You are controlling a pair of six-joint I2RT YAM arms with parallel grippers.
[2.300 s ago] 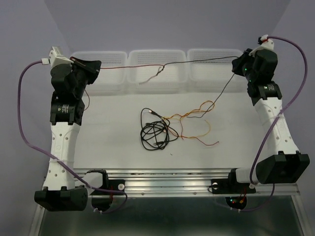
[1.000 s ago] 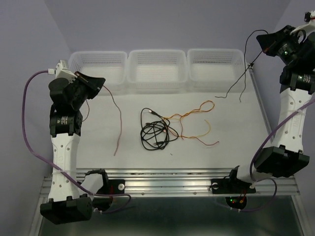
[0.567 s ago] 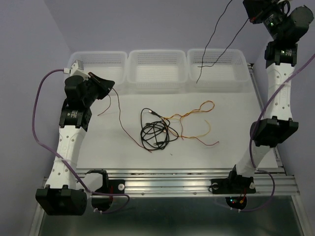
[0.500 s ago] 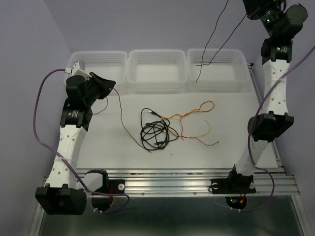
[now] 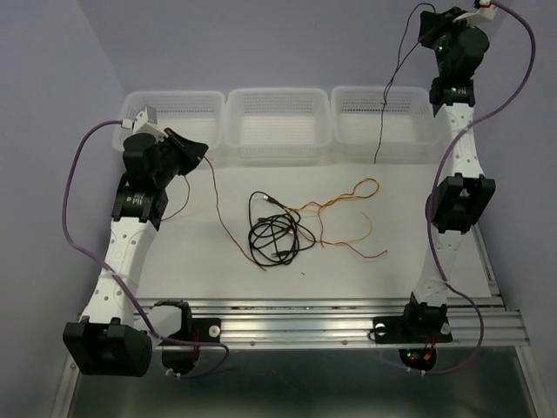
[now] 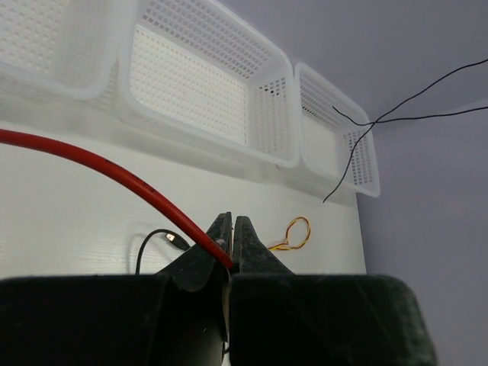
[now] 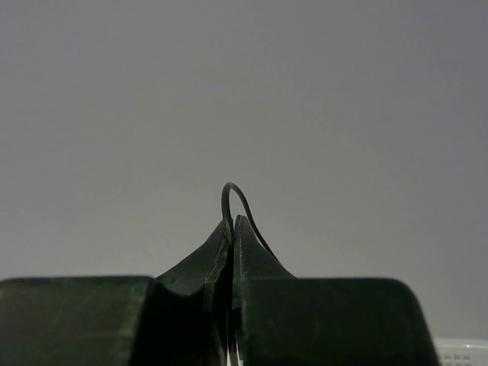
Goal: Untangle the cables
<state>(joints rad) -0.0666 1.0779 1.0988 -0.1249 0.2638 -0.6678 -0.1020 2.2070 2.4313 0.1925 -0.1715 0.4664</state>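
**Two cables held apart, the tangle lying between**

The left gripper (image 5: 198, 153) is pinched shut on the red cable (image 5: 217, 213); from the tips the cable drops below and to their right, its long axis slanting down to a free end on the table (image 5: 174, 261).

The right gripper (image 5: 425, 24), up high, is closed on a black cable (image 5: 385, 104); this loops over the tips and hangs almost straight down, its end well below the gripper by a white basket (image 5: 348, 139).

For the step in hand, putting the held black cable into the right basket, the left grip is best kept firm; the black strand should be carried to the basket, away from the black coil (image 5: 274, 237) and yellow cable (image 5: 348, 205) lying between the grippers, so that neither is snagged.
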